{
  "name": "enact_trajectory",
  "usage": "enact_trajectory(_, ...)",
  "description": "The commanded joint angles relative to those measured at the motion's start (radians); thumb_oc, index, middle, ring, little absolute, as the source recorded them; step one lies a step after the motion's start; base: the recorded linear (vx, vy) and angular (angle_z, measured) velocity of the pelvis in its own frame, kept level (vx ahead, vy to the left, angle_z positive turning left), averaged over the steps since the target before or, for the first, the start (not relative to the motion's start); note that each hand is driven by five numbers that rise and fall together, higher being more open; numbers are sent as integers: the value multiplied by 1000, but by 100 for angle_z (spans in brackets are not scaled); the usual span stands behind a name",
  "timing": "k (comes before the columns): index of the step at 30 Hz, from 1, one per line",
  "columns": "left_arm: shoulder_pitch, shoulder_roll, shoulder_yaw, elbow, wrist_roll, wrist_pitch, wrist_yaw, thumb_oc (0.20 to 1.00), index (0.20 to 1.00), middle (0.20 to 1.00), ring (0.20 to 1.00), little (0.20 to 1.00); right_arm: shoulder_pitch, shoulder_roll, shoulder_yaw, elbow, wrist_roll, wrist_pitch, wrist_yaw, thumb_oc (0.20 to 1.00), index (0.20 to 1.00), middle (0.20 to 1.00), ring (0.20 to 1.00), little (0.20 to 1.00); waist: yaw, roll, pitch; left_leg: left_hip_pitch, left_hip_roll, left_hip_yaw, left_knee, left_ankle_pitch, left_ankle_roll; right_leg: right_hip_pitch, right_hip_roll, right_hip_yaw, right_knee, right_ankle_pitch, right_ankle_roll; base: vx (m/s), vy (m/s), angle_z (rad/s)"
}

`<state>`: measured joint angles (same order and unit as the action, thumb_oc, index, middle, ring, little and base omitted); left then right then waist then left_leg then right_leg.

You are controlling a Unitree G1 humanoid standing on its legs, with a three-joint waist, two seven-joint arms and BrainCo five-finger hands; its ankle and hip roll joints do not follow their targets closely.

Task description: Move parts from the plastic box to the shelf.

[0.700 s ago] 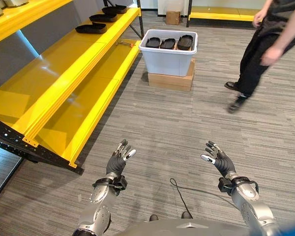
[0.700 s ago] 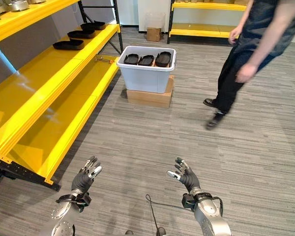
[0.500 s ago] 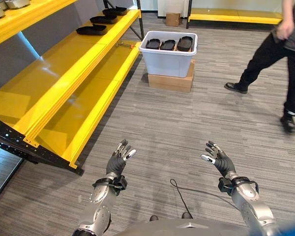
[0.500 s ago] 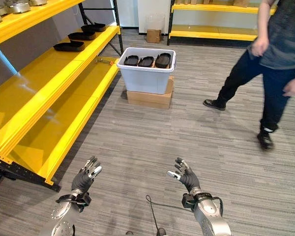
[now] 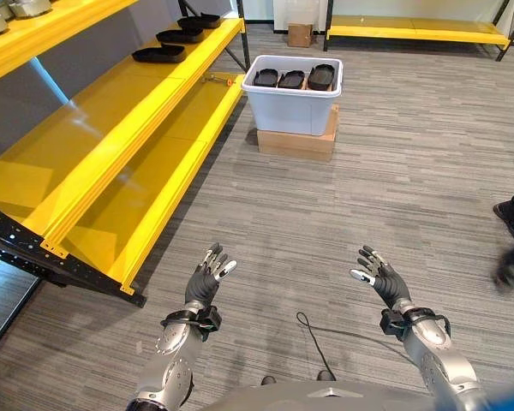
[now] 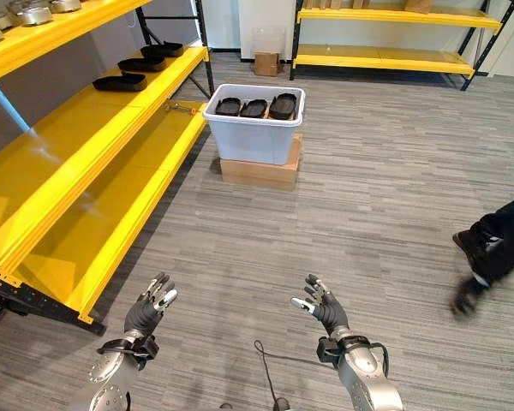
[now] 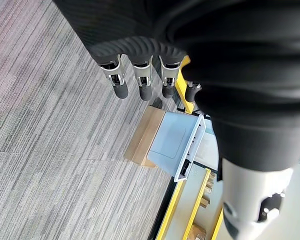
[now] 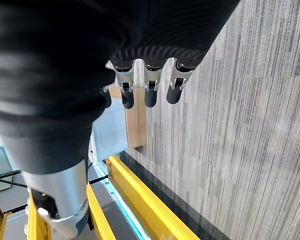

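Both hands empty, left hand and right hand held low over the grey floor with fingers spread, black parts in the white plastic box on a cardboard box near the yellow shelf far end.

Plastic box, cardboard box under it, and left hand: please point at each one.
plastic box point(image 5: 291, 110), left eye view, front wall.
cardboard box point(image 5: 295, 144), left eye view, front face.
left hand point(image 5: 203, 285), left eye view, back of hand.

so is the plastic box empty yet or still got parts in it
Not empty. The plastic box, sitting on a cardboard box, holds three black parts side by side at its top. Both hands are open and far from it.
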<state>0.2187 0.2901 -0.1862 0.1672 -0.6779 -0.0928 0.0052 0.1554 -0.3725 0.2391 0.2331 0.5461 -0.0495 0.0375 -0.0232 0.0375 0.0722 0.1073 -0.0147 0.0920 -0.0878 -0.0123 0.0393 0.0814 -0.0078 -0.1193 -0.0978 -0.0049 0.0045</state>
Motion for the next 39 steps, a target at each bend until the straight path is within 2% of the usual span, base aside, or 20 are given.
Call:
enact_trajectory(1, -25, 29, 33, -5, 18, -44, -20, 1000, 1000, 1000, 1000, 1000, -15, 6, 8, -23, 34, -35, 22, 1000, 1000, 1000, 1000, 1000, -9, -50, -40, -18, 82, -21, 1, 0, -70, 21, -72, -17, 10, -22, 90, 0, 0, 0)
enact_trajectory(10, -25, 28, 40, -8, 18, -49, -12, 1000, 1000, 1000, 1000, 1000, -36, 4, 7, -17, 42, -37, 19, 1000, 1000, 1000, 1000, 1000, -1, -59, -31, -38, 67, -45, 28, -21, -54, 15, -80, -2, 10, -18, 92, 5, 13, -1)
enact_trajectory(12, -28, 29, 41, -14, 16, -52, -5, 1000, 1000, 1000, 1000, 1000, -47, 4, 10, -12, 44, -37, 15, 1000, 1000, 1000, 1000, 1000, 4, -59, -27, -50, 56, -47, 42, -29, -47, 12, -90, -3, 11, -15, 97, 26, 125, 0)
enact_trajectory(13, -34, 36, 43, -17, 18, -55, 2, 1000, 1000, 1000, 1000, 1000, -74, 5, 20, -6, 37, -36, 14, 1000, 1000, 1000, 1000, 1000, 13, -54, -22, -70, 33, -44, 73, -51, -31, 6, -116, -11, 23, -13, 111, 34, 161, 1)
enact_trajectory(17, -48, 46, 42, -20, 23, -54, 4, 1000, 1000, 1000, 1000, 1000, -98, 11, 31, -6, 36, -35, 16, 1000, 1000, 1000, 1000, 1000, 19, -43, -16, -84, 10, -42, 102, -75, -13, -14, -147, -14, 79, -22, 125, 32, 174, 1)
enact_trajectory(19, -59, 53, 37, -25, 27, -55, 5, 1000, 1000, 1000, 1000, 1000, -105, 15, 34, -8, 34, -35, 18, 1000, 1000, 1000, 1000, 1000, 19, -34, -8, -87, -6, -50, 116, -88, 4, -42, -173, -13, 157, -32, 137, 47, 282, 1)
enact_trajectory(20, -68, 58, 33, -22, 33, -55, 7, 1000, 1000, 1000, 1000, 1000, -101, 23, 37, -12, 33, -32, 21, 1000, 1000, 1000, 1000, 1000, 11, -25, 4, -81, -26, -58, 118, -96, 24, -92, -198, 4, 264, -7, 152, 32, 263, 2)
enact_trajectory(21, -68, 58, 33, -22, 33, -55, 7, 1000, 1000, 1000, 1000, 1000, -101, 23, 37, -12, 33, -32, 21, 1000, 1000, 1000, 1000, 1000, 12, -26, 3, -83, -27, -57, 119, -96, 25, -96, -199, 5, 268, -9, 152, 44, 283, 4)
enact_trajectory(24, -82, 63, 23, -23, 48, -52, 10, 1000, 1000, 1000, 1000, 1000, -79, 33, 39, -21, 35, -29, 26, 1000, 1000, 1000, 1000, 1000, -6, -17, 29, -65, -65, -77, 119, -101, 54, -201, -235, 53, 472, 121, 145, 46, 233, 19)
enact_trajectory(25, -87, 68, 21, -22, 54, -51, 8, 1000, 1000, 1000, 1000, 1000, -74, 33, 39, -22, 36, -30, 26, 1000, 1000, 1000, 1000, 1000, -13, -12, 41, -56, -68, -83, 117, -100, 61, -226, -239, 55, 531, 146, 139, 38, 233, 28)
enact_trajectory(27, -96, 75, 14, -24, 72, -46, 8, 1000, 1000, 1000, 1000, 1000, -68, 35, 39, -25, 35, -33, 29, 1000, 1000, 1000, 1000, 1000, -22, 4, 61, -34, -63, -82, 109, -106, 69, -283, -223, 30, 605, 118, 123, 77, 185, 41)
enact_trajectory(29, -96, 72, 13, -20, 72, -46, -1, 1000, 1000, 1000, 1000, 1000, -65, 37, 39, -23, 46, -32, 32, 1000, 1000, 1000, 1000, 1000, -39, 11, 66, -8, -61, -86, 94, -113, 67, -341, -156, 19, 583, 60, 116, 177, 75, -7)
enact_trajectory(30, -94, 76, 17, -26, 79, -48, -9, 1000, 1000, 1000, 1000, 1000, -67, 34, 38, -23, 60, -35, 34, 1000, 1000, 1000, 1000, 1000, -47, 1, 63, 13, -73, -87, 81, -121, 63, -376, -109, -7, 457, 48, 112, 176, 2, -22)
enact_trajectory(31, -93, 76, 17, -27, 79, -48, -10, 1000, 1000, 1000, 1000, 1000, -66, 33, 38, -23, 61, -35, 34, 1000, 1000, 1000, 1000, 1000, -49, 4, 66, 18, -69, -89, 79, -121, 62, -368, -106, -11, 450, 49, 111, 207, -16, -12)
enact_trajectory(33, -94, 75, 25, -25, 85, -49, -8, 1000, 1000, 1000, 1000, 1000, -69, 35, 38, -14, 64, -37, 31, 1000, 1000, 1000, 1000, 1000, -53, -8, 61, 53, -81, -95, 60, -135, 53, -374, -92, -72, 242, 93, 125, 218, -47, 7)
enact_trajectory(35, -99, 75, 31, -21, 90, -49, -10, 1000, 1000, 1000, 1000, 1000, -80, 39, 46, -14, 59, -37, 27, 1000, 1000, 1000, 1000, 1000, -59, -20, 59, 88, -83, -96, 43, -146, 40, -390, -70, -111, 117, 133, 144, 260, -73, -1)
enact_trajectory(38, -99, 66, 29, -23, 91, -50, -13, 1000, 1000, 1000, 1000, 1000, -81, 39, 46, -33, 54, -37, 22, 1000, 1000, 1000, 1000, 1000, -68, -33, 47, 123, -80, -102, 51, -175, 28, -371, -65, -126, 57, 155, 148, 282, -91, 24)
enact_trajectory(39, -92, 58, 25, -11, 92, -50, -17, 1000, 1000, 1000, 1000, 1000, -64, 39, 43, -36, 60, -36, 25, 1000, 1000, 1000, 1000, 1000, -68, -35, 34, 146, -73, -109, 54, -184, 19, -343, -52, -116, 55, 146, 133, 318, -110, 40)
